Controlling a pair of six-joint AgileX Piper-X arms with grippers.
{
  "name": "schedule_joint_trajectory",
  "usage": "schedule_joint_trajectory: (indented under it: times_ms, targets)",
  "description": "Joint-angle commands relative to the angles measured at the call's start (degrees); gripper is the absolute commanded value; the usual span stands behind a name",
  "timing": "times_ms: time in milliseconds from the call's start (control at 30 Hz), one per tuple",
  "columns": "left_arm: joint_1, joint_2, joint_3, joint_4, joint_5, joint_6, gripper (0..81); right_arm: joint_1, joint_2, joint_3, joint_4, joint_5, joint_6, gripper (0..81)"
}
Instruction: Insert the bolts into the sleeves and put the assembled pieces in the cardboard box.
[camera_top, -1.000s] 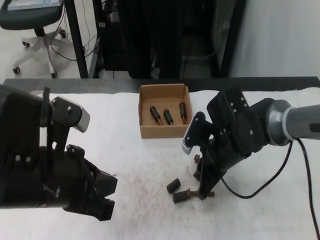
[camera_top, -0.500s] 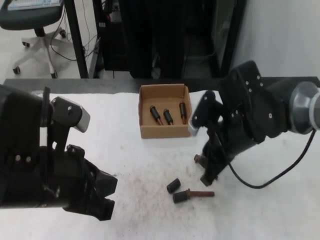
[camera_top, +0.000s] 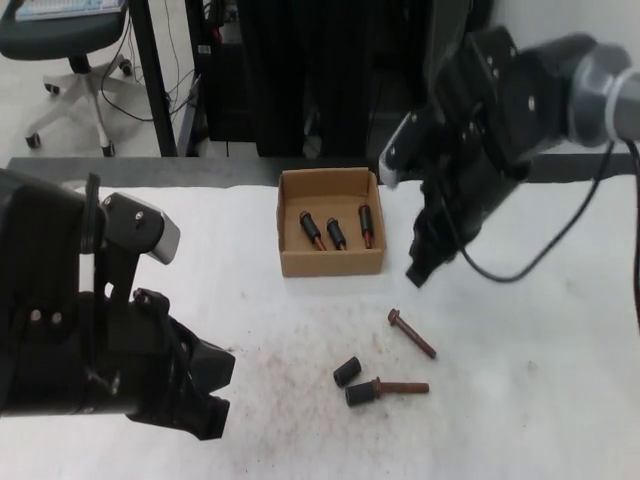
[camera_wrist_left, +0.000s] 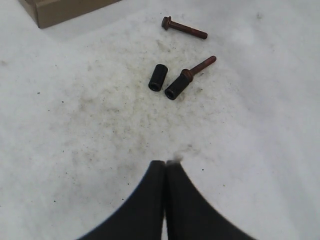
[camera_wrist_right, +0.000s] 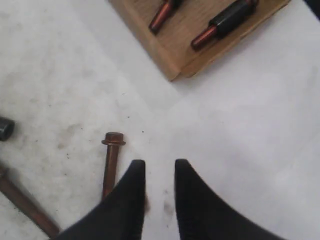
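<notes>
A loose bolt (camera_top: 411, 333) lies bare on the white bench cover (camera_top: 530, 410), right of centre, head toward the far side. Just near and left of it sits an empty sleeve (camera_top: 347, 371). Beside that is a bolt-and-sleeve pair (camera_top: 385, 389), the sleeve at the left end and the shank pointing right. Whether this bolt is seated in the sleeve or only butts against it cannot be told. Farther off, at the middle of the bench, the cardboard box (camera_top: 330, 263) holds three assembled pieces (camera_top: 337, 232) side by side.

The right gripper (camera_wrist_right: 159, 167) hangs raised to the right of the box and on the far side of the loose bolt. Its fingers are slightly apart with nothing between them. The left gripper (camera_wrist_left: 166, 165) sits low at the near left, well apart from the parts, with its fingers pressed together and empty.

By my reading, two pieces are not yet boxed. The bolt is round and lies flat, so a descent off its axis could roll it aside or catch only the head, leaving it skewed in the grasp. The short sleeve may skid or tip on the cover when pinched. A skewed bolt would jam at the sleeve's mouth rather than slide in. If the pair is only loosely joined, lifting it by the sleeve could let the bolt drop out before it reaches the box.
</notes>
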Motion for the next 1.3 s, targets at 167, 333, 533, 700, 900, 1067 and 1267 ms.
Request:
schedule_joint_trajectory:
  times_ms: [167, 333, 533, 700, 900, 1067, 1267]
  targets:
    - [-0.2, 0.1, -0.1, -1.7, -0.3, 0.4, 0.3, -0.5, 6.3, -6.3, 7.9, -0.9, 0.7, 19.7]
    - [-0.2, 0.1, -0.1, -1.7, -0.3, 0.4, 0.3, 0.6, 6.4, -6.3, 9.2, -0.9, 0.7, 19.7]
    - [-0.2, 0.1, -0.1, -2.1, -0.3, 0.4, 0.3, 0.9, 6.7, -6.1, 9.4, -2.9, 0.7, 19.7]
    - [-0.2, 0.1, -0.1, -2.3, -0.3, 0.4, 0.3, 0.9, 8.2, -6.0, 10.8, -3.3, 0.7, 19.7]
    - [-0.2, 0.1, -0.1, -2.4, -0.3, 0.4, 0.3, 1.3, 9.8, -6.0, 11.3, -3.6, 0.7, 19.7]
    - [-0.2, 0.1, -0.1, -2.4, -0.3, 0.4, 0.3, 2.7, 11.3, -6.0, 10.6, -3.5, 0.7, 19.7]
    - [-0.2, 0.1, -0.1, -2.4, -0.3, 0.4, 0.3, 3.3, 13.6, -6.0, 10.3, -3.1, -0.3, 19.7]
